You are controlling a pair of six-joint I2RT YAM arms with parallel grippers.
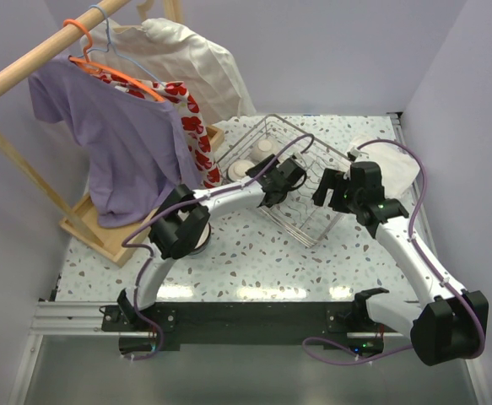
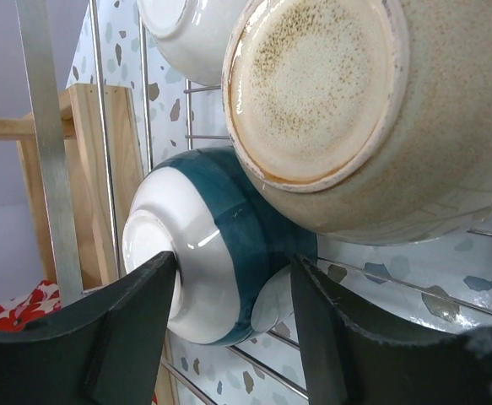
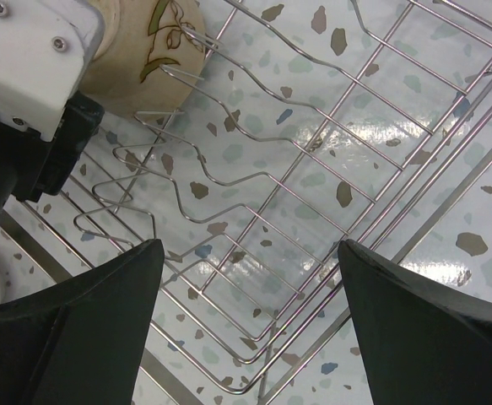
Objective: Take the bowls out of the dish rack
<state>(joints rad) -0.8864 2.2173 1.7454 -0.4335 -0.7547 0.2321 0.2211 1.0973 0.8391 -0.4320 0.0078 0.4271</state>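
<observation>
Right, left pincer (image 2: 233, 270) is down inside the dish rack (image 1: 313, 221), at its left end. Its fingers straddle the teal-banded bowl (image 2: 216, 253), which lies on its side against the wires. One fingertip is by the bowl's white foot and the other by the opposite side. They're still part open, not yet closed tight on it. Just above leans a beige speckled bowl (image 2: 313, 93), base toward my camera and touching the teal one, and a white bowl (image 2: 182, 29) peeks in at the top. Right pincer (image 3: 250, 287) hangs over the rack's right half, spread wide — nothing between its fingers but wire floor and the speckled bench (image 1: 254, 253) beneath. From that wrist I see a tan bowl with a leaf drawing (image 3: 148, 51) on the wavy dividers, beside the left arm (image 3: 26, 51) — possibly the beige one again, I can't say.
</observation>
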